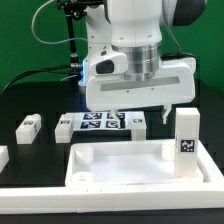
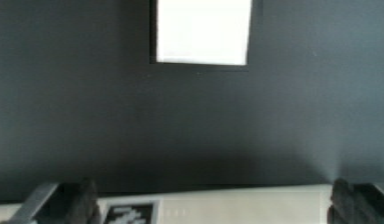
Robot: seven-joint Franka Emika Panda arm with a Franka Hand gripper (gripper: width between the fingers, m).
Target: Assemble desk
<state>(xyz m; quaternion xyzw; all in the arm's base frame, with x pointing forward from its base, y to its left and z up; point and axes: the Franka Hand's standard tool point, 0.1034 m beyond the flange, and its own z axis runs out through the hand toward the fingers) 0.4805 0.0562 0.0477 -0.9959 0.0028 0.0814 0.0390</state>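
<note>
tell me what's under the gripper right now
Below the open gripper lie the marker board and a tagged leg post, both on the black table. The gripper's body hides whatever lies on the table behind them.

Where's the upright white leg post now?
In the exterior view, the upright white square leg post stands on the right, at the front right corner of the large white rimmed tabletop panel.

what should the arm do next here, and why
Probably lower the open, empty fingers onto the loose leg under them and close. An upright leg already stands in the tabletop, but another corner socket is bare.
</note>
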